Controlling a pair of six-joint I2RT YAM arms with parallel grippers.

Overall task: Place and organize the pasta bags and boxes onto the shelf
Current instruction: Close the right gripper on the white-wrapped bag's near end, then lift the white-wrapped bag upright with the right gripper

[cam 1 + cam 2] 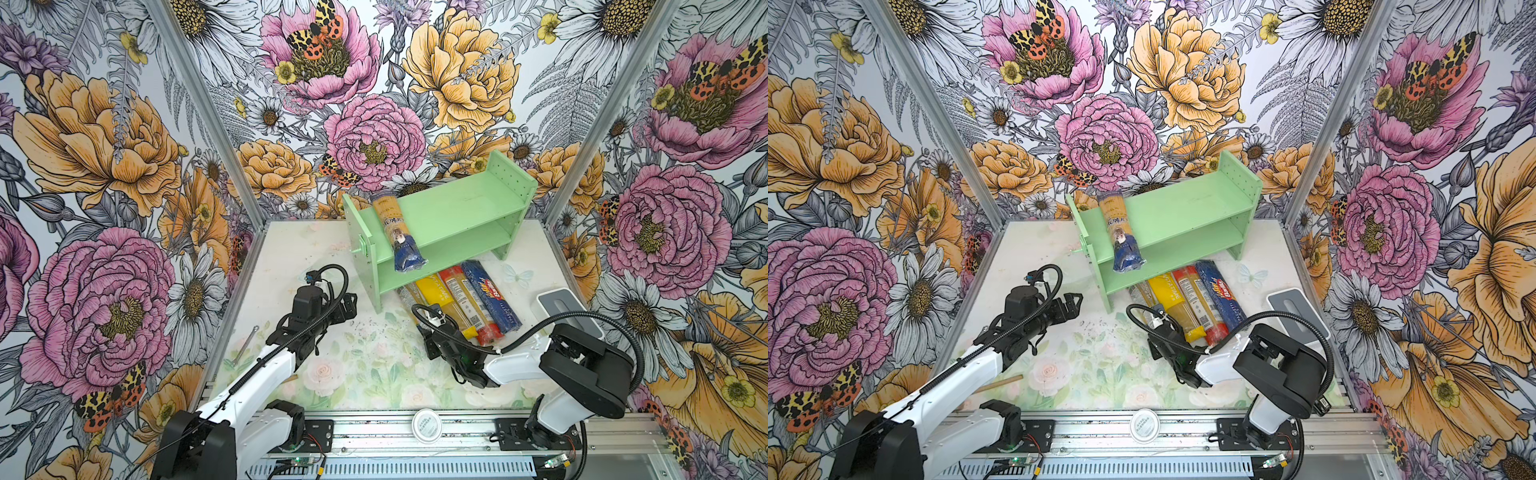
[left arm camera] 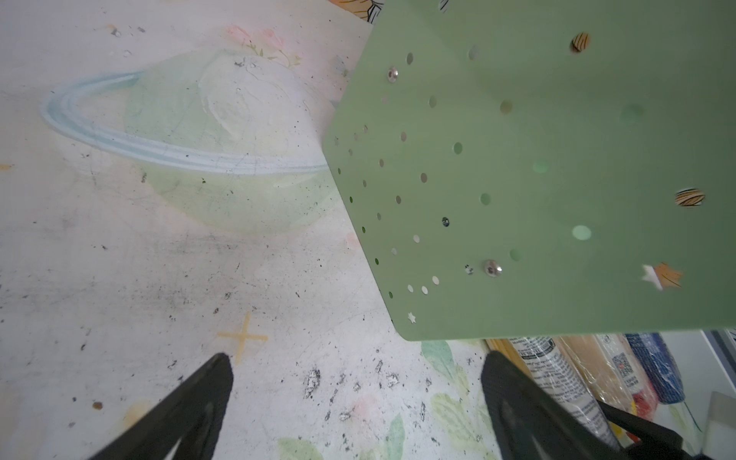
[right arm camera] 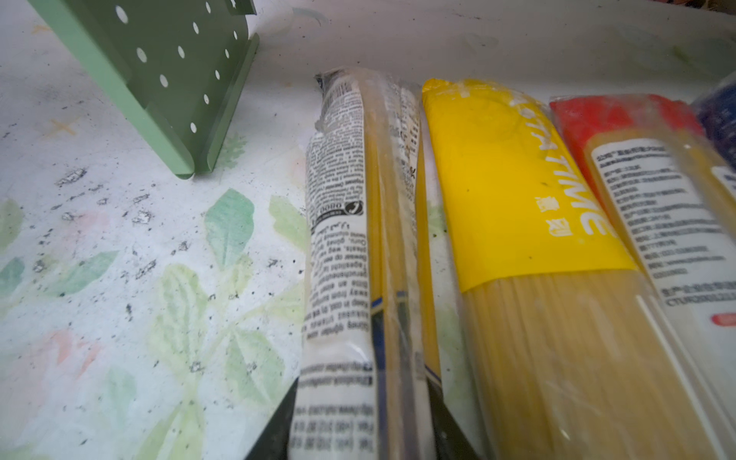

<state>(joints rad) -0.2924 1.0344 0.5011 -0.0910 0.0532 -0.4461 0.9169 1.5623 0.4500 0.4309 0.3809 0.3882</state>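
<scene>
Shelf [image 1: 457, 208] stands at the rear of the desk [image 1: 353, 365] in both top views. A crosswise clear pack [image 1: 397, 232] lies on its top tier, dark-blue end overhanging the front. Gripped clear pack [image 1: 406, 297], yellow pack [image 1: 434, 293], red pack [image 1: 463, 295] and blue pack [image 1: 488, 291] lie side by side on the desk before it. Left wrist view: left end effector [image 2: 358, 398] spread, empty, near the shelf's side panel. Right wrist view: right end effector [image 3: 362, 398] pinches the gripped clear pack at its near end.
</scene>
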